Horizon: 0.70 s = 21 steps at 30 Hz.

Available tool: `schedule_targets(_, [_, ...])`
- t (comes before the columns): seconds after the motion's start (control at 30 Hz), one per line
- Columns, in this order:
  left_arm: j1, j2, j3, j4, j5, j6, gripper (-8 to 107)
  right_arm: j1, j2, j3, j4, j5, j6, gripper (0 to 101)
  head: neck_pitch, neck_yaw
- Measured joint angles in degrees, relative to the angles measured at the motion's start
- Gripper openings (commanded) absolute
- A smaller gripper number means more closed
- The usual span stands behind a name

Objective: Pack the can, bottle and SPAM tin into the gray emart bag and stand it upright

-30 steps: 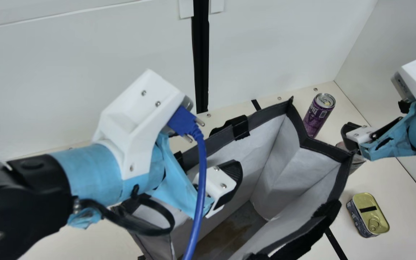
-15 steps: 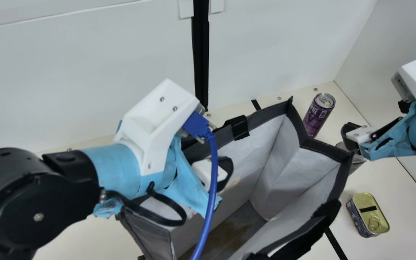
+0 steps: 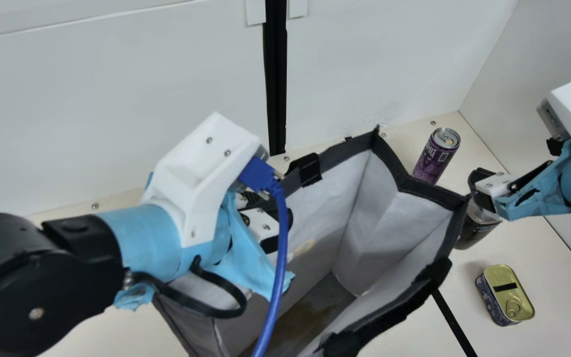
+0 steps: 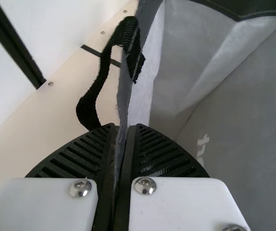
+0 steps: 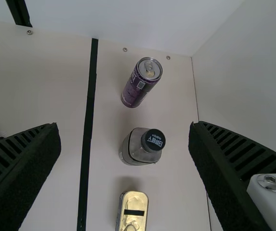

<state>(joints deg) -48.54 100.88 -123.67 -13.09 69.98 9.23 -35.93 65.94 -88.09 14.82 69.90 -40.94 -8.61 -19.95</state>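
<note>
Three goods: outside the bag on your desk point(image 3: 538, 342); read the main view as a clock with the bag's mouth at its hub.
Can point(image 3: 433, 161): purple, upright, between 1 and 2 o'clock, just beyond the bag's rim.
Bottle point(image 3: 476, 229): upright with a black cap, at 3 o'clock, partly hidden behind your right gripper.
SPAM tin point(image 3: 506, 292): flat, gold lid and pull ring up, at 4 o'clock.
Gray bag point(image 3: 384, 223): upright and gaping, its pale lining facing you.
Bag handles: one black strap point(image 3: 308, 170) on the rim at 11 o'clock, another point(image 3: 404, 307) at 5.
Left gripper point(image 3: 278, 208): at 10 o'clock; in your left wrist view the fingers pinch the bag's rim point(image 4: 124, 96) between them.
Right gripper point(image 3: 481, 187): at 2 o'clock, near the rim; your right wrist view has its fingers spread wide, the bottle below the gap.
Blue cable point(image 3: 279, 248): hangs from your left wrist in front of the bag.
Black tape point(image 3: 453, 322): on your desk, between 4 and 5 o'clock.
</note>
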Motion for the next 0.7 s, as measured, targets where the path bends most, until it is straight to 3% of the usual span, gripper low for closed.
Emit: schedule_targets(0.7, [1.98, -7.66, 2.46, 18.93, -0.01, -13.47, -8, 0.0, 0.0, 0.0, 0.0, 0.0, 0.0, 95, -0.09, 0.09])
